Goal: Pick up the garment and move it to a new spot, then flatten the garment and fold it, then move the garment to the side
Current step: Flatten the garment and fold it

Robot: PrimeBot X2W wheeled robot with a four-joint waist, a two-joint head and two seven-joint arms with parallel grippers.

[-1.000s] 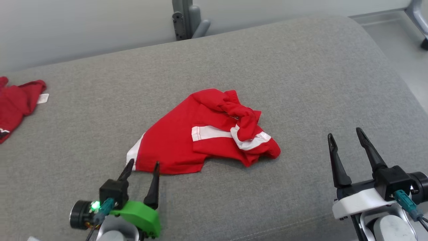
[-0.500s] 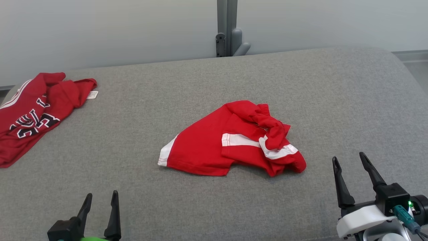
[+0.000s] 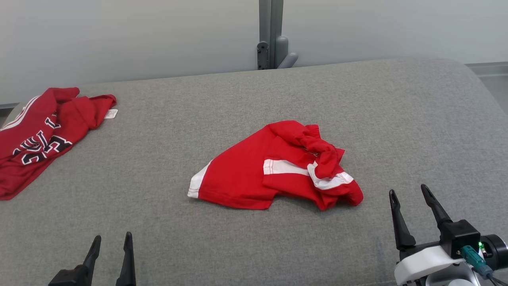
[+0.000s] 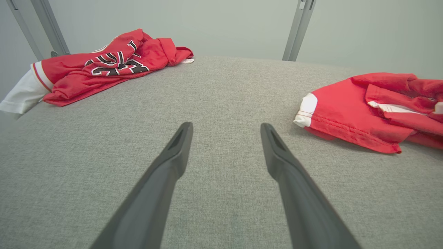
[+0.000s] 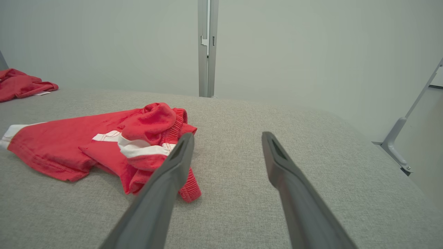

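Note:
The garment (image 3: 254,178), crumpled red shorts with white stripes, lies mid-surface on the grey padded table (image 3: 357,99). My left gripper (image 3: 112,237) is open and empty at the near left, well short of the garment's white-edged corner. In the left wrist view the left gripper (image 4: 225,125) points at bare fabric, with the garment (image 4: 353,114) off to its right. At the near right, my right gripper (image 3: 408,190) is also open and empty. In the right wrist view the right gripper (image 5: 227,134) has the garment (image 5: 69,145) just left of its left finger.
A second red jersey (image 3: 39,135) with black lettering lies bunched at the far left edge, also seen as the jersey (image 4: 104,65) from the left wrist. A grey metal post (image 3: 270,35) stands behind the table. The table rounds off at the right edge (image 3: 488,103).
The head camera has shifted, bringing the jersey into view. My left gripper has drawn back from the garment's near left corner toward me. The garment lies the same.

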